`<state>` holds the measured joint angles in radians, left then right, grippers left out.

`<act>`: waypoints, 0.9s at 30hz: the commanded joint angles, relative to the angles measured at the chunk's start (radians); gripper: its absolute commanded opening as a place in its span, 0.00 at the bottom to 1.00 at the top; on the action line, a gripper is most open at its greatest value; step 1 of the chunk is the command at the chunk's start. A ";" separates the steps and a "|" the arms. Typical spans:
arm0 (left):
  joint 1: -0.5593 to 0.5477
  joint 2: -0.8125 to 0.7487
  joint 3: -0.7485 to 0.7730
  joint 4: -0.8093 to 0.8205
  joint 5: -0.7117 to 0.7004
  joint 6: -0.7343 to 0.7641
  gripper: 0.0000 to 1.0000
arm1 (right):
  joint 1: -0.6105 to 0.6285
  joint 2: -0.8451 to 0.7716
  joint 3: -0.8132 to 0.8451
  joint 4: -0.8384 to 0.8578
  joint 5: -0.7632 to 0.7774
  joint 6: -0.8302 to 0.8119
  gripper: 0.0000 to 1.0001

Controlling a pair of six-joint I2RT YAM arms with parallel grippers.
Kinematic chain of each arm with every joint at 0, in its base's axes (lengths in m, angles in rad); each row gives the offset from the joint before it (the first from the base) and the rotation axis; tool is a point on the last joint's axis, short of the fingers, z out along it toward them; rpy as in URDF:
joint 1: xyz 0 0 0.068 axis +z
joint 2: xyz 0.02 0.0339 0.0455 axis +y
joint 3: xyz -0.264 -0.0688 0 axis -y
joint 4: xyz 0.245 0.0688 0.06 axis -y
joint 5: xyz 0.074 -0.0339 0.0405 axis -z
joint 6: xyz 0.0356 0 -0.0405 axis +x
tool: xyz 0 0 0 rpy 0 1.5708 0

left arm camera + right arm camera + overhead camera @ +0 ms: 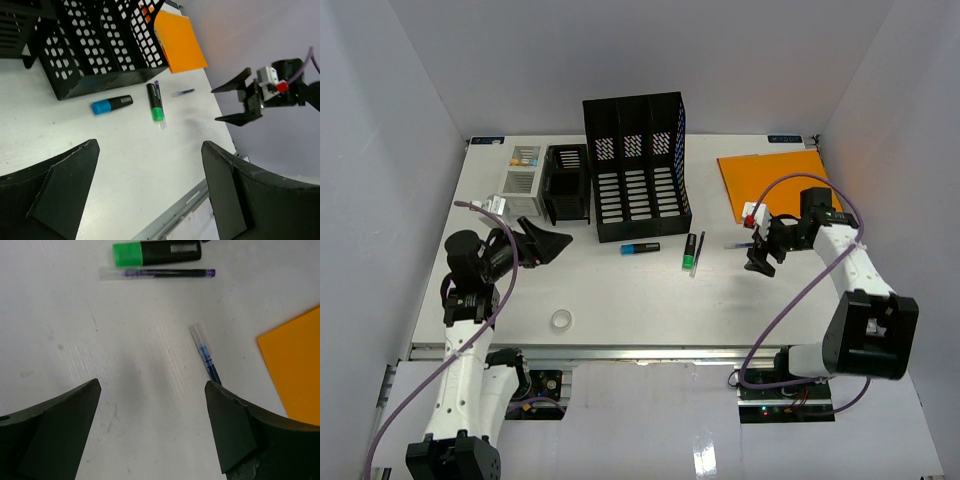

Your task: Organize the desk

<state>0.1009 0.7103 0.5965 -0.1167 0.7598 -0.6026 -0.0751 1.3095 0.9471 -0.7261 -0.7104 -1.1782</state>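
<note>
My left gripper (150, 150) and right gripper (152, 387) both gape wide, empty; the right hangs over a blue pen (206, 354) lying toward the right edge of the desk (150, 330).

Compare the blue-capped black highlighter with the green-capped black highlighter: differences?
Cap: the blue-capped black highlighter has a blue cap, the green-capped black highlighter a green one.
Pose: the blue one lies left-to-right on the white desk; the green one runs front to back.
Neighbour: a clear purple pen lies beside the green one; the blue one lies alone.
Shared: black bodies, flat on the desk.
</note>
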 commanded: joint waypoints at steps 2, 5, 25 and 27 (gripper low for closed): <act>0.000 -0.073 -0.040 -0.120 0.056 -0.076 0.94 | 0.007 0.229 0.141 -0.243 0.053 -0.534 0.85; 0.000 -0.099 -0.059 -0.156 0.062 -0.107 0.94 | 0.006 0.346 0.235 -0.238 0.068 -0.525 0.80; 0.000 -0.169 -0.156 -0.146 0.079 -0.201 0.94 | 0.103 0.624 0.383 -0.079 0.393 -0.351 0.61; 0.000 -0.175 -0.165 -0.144 0.090 -0.212 0.94 | 0.104 0.632 0.383 -0.079 0.408 -0.350 0.58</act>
<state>0.1013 0.5415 0.4576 -0.2737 0.8085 -0.7772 0.0131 1.9285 1.3163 -0.8353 -0.3809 -1.5402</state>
